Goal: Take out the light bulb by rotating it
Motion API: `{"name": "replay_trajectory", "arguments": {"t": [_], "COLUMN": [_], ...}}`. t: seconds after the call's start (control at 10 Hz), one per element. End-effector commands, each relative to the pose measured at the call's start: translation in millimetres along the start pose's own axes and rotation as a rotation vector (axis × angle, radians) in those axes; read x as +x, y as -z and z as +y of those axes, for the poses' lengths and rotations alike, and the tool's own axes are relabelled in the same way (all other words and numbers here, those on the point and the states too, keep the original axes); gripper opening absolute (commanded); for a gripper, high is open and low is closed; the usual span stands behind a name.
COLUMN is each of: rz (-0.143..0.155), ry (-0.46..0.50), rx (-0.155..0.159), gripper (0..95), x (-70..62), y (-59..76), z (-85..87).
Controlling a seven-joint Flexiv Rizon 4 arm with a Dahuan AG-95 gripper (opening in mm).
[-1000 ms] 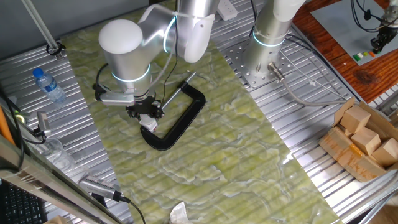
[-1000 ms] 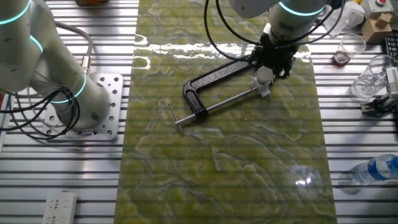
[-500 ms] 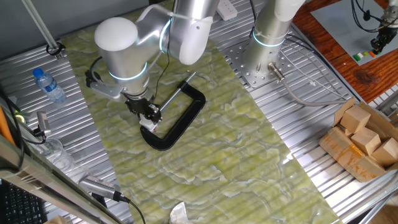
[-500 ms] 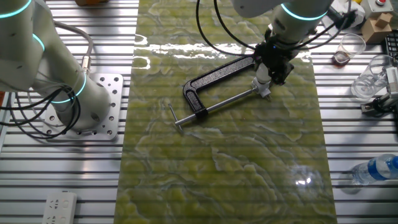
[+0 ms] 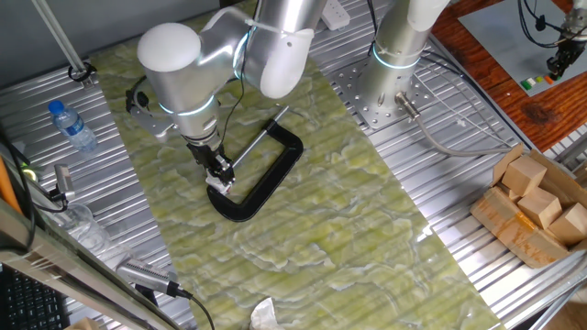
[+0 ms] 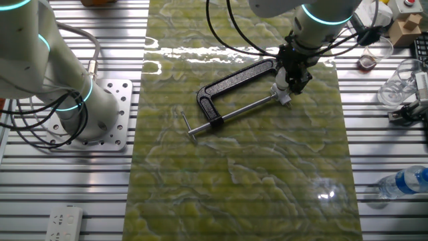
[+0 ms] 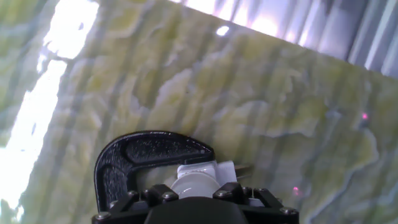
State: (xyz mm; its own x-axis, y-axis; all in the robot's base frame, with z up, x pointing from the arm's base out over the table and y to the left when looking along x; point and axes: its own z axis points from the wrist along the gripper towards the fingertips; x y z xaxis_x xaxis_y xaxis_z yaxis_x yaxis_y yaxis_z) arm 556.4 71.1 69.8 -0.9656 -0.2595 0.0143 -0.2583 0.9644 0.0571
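Note:
The light bulb [image 7: 194, 185] is a small frosted-white bulb with a short white base. It sits in the jaw of the black C-clamp [image 5: 266, 174], which lies on the green marbled mat [image 5: 348, 229]. My gripper [image 5: 218, 171] stands over it, shut on the bulb, with a finger on each side in the hand view. In the other fixed view the bulb shows beside the gripper [image 6: 289, 78] at the end of the clamp [image 6: 231, 80]. The clamp's curved end [image 7: 137, 158] shows behind the bulb.
A clear water bottle with a blue cap [image 5: 71, 126] lies at the left; it also shows in the other fixed view [image 6: 404, 183]. A second arm's base [image 5: 394, 69] stands at the back. Wooden blocks [image 5: 537, 206] sit in a box at right. A crumpled white scrap [image 5: 264, 314] lies near the front edge.
My wrist has turned about the bulb while the fingers stay on it. The clamp has not moved.

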Motion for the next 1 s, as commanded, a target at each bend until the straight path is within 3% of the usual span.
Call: {"name": "replay_trajectory", "arguments": {"t": [0.1,0.4,0.5,0.6,0.9,1.0], "rz": [0.003,0.004,-0.001,0.000,0.005,0.005], "ry": [-0.062,-0.064,-0.069,-0.072,-0.059,-0.014], "rx": [-0.002,0.002,0.008,0.008,0.019,0.027], "gripper": [57.0,57.0,19.0,0.0,0.0,0.0], "x": [0.3,0.4,0.3,0.3,0.3,0.3], "y": [0.1,-0.1,-0.6,-0.6,-0.9,-1.1], "z": [0.5,0.5,0.4,0.4,0.3,0.3]}}
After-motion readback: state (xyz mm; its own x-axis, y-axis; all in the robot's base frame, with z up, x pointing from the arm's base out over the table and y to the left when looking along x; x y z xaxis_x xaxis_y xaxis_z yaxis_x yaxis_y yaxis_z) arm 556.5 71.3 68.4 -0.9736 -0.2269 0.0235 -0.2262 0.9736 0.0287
